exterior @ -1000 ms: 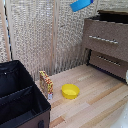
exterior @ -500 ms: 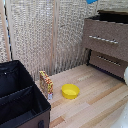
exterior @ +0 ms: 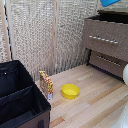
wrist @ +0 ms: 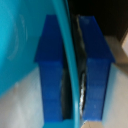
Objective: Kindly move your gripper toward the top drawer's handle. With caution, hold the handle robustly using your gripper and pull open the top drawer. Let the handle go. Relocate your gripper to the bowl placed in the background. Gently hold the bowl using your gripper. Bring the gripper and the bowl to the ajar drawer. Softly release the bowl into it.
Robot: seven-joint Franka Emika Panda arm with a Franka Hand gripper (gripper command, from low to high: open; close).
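My hand is clamped on the bowl's thin rim, one finger either side, high above the open top drawer. I should lower it level before letting go.

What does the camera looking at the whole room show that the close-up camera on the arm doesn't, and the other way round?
Only the exterior view shows the dresser with its top drawer pulled open, the silver handle, a yellow bowl on the wooden floor, and a black fabric box.

Only the wrist view shows the pincer, its blue fingers clamped on a thin rim.

Both show the blue bowl, though the exterior view catches just an edge.
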